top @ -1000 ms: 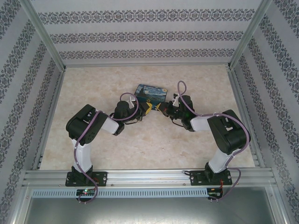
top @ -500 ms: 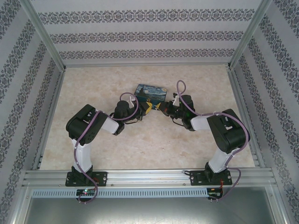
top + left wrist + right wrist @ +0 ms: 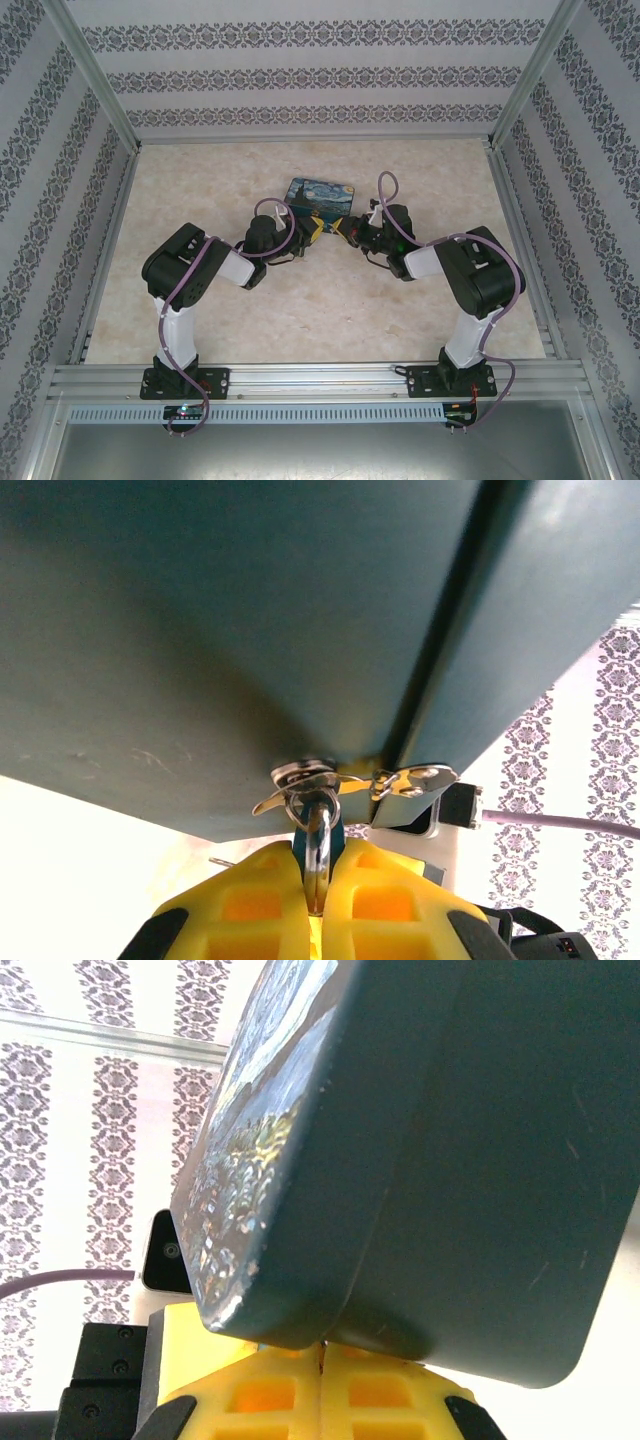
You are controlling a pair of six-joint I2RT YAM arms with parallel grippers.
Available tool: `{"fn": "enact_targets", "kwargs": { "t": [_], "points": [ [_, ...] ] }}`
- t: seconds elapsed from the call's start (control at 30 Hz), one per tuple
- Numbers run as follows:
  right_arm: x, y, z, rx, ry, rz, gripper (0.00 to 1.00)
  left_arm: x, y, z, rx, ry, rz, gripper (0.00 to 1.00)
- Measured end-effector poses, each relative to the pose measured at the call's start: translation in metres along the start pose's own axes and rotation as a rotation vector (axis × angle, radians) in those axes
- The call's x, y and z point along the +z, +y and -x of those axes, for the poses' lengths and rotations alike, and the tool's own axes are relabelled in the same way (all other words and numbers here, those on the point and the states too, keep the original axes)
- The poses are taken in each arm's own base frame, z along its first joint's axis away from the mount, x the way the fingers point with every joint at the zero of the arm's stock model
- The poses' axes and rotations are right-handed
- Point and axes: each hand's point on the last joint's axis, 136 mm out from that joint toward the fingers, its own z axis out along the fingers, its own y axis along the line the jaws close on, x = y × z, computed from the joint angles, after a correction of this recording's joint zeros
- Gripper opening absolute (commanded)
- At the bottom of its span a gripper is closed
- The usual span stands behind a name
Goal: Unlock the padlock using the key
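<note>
Where the two robot arms meet at the middle of the overhead view, one small box (image 3: 322, 196) painted in blue and yellow swirls sits on the pale marbled table (image 3: 300, 320). The left gripper (image 3: 313, 232) reaches it from the left of the frame and the right gripper (image 3: 345, 228) from the right. Their yellow tips are close together at the box's near edge, just below it in the frame.

From the left wrist camera, the box's dark teal side takes up the upper part of the frame. At its lower edge, near bottom centre, is one silver hasp (image 3: 305, 777), with a second metal plate just to its right. One padlock (image 3: 318, 832) hangs from the hasp. It has a bright silver shackle looped through the metal, with slivers of blue body showing on either side of the shackle. It is tiny, narrower than either yellow finger. The left gripper's two fingers are clamped on the padlock from both sides, and the shackle rises out of the seam between them. A thin metal pin (image 3: 222, 861) shows just left of the fingertips; I cannot tell what it is.

From the right wrist camera, the box sits at a slant in the frame, painted lid to the upper left and plain teal side to the right. The right gripper's two yellow fingers, at bottom centre, are pressed together with a hairline seam, directly under the box's corner. Whether anything is pinched in that seam cannot be made out.
</note>
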Motion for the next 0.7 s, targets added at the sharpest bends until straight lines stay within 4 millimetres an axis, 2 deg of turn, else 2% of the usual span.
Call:
{"fn": "enact_targets", "kwargs": {
  "t": [0.33,0.7],
  "points": [
    [-0.0023,0.0022,0.0013,-0.167,0.046,-0.099,0.0,0.0016,0.0002,0.0,-0.064,0.004,0.007,0.0],
    [-0.0033,0.0016,0.0002,-0.161,0.057,-0.115,0.0,0.0016,0.0018,-0.0008,-0.138,0.008,0.014,0.0]
  ]
}}
